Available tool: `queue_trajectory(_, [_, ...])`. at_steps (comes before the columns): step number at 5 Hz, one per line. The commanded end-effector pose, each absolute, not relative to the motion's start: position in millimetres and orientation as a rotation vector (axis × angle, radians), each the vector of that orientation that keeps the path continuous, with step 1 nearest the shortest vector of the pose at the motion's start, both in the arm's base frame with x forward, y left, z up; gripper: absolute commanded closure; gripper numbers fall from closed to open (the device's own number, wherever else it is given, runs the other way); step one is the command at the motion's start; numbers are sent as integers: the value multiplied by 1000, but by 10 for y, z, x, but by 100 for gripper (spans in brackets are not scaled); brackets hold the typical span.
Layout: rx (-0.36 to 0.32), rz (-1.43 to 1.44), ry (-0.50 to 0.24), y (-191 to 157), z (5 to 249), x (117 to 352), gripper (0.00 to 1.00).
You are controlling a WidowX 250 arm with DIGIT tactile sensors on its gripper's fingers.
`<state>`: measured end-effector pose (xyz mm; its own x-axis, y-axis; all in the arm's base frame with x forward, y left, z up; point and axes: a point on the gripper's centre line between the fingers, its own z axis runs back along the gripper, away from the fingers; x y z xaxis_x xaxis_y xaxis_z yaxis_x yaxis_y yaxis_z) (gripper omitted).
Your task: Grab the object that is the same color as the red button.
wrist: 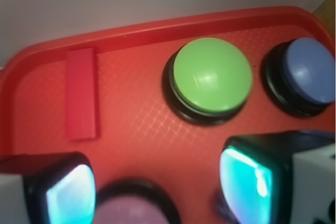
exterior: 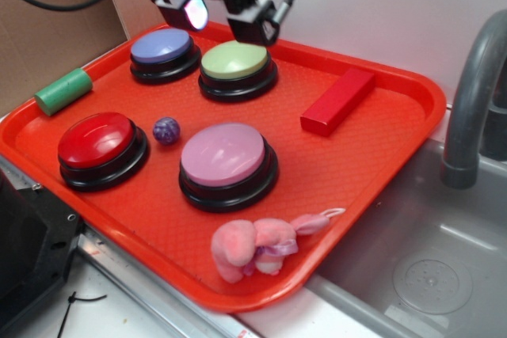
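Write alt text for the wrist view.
An open gripper hangs above a red tray, nothing between its glowing fingertips. A red block lies at left, a green button at center, a blue button at right.

I am seeing a red tray (exterior: 412, 89) lying on the counter beside a steel sink (exterior: 444, 219). Sitting on the tray are four dome buttons, a red block (exterior: 337, 100), a small purple ball (exterior: 166, 130) and a pink plush toy (exterior: 257, 247). A green cylinder (exterior: 63, 91) is resting on the tray's left rim.
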<state>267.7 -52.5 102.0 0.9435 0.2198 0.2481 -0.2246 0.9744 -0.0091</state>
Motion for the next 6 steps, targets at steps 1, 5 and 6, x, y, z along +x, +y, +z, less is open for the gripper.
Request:
queue_trajectory(1, [-131,174,-286,-822,805,3094,0])
queue_trajectory(5, [3,114,-236,-1133,285,3262,100])
queue_trajectory(6, [24,129,-229,-1100,361,3210,100])
